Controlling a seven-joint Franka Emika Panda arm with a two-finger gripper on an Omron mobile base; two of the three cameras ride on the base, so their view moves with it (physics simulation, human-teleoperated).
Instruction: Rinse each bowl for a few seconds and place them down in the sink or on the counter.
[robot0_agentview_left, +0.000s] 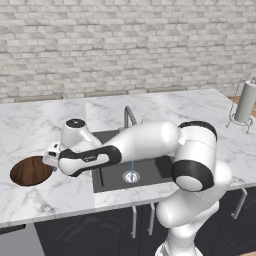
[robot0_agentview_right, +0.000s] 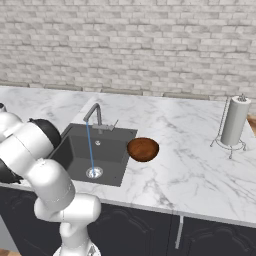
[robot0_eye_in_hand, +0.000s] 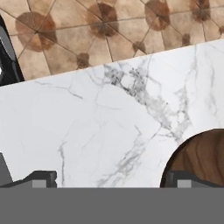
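Note:
One dark brown wooden bowl (robot0_agentview_left: 30, 170) lies on the white marble counter (robot0_agentview_left: 40, 125) left of the sink (robot0_agentview_left: 150, 170). My gripper (robot0_agentview_left: 49, 159) hangs just above that bowl's right rim. In the hand view the gripper (robot0_eye_in_hand: 113, 179) is open and holds nothing; the bowl (robot0_eye_in_hand: 202, 155) lies at the lower right, by one fingertip (robot0_eye_in_hand: 183, 178). A second bowl (robot0_agentview_right: 143, 149) rests on the counter (robot0_agentview_right: 190, 165) just right of the sink (robot0_agentview_right: 80, 150). A thin stream of water (robot0_agentview_right: 90, 147) runs from the faucet (robot0_agentview_right: 94, 112) onto the drain.
A paper towel roll on a wire stand (robot0_agentview_left: 245, 102) is at the counter's far right, also seen as the paper towel roll (robot0_agentview_right: 234, 121). A brick wall backs the counter. Tiled floor (robot0_eye_in_hand: 109, 30) lies beyond the counter's edge. My arm reaches across the sink's left half.

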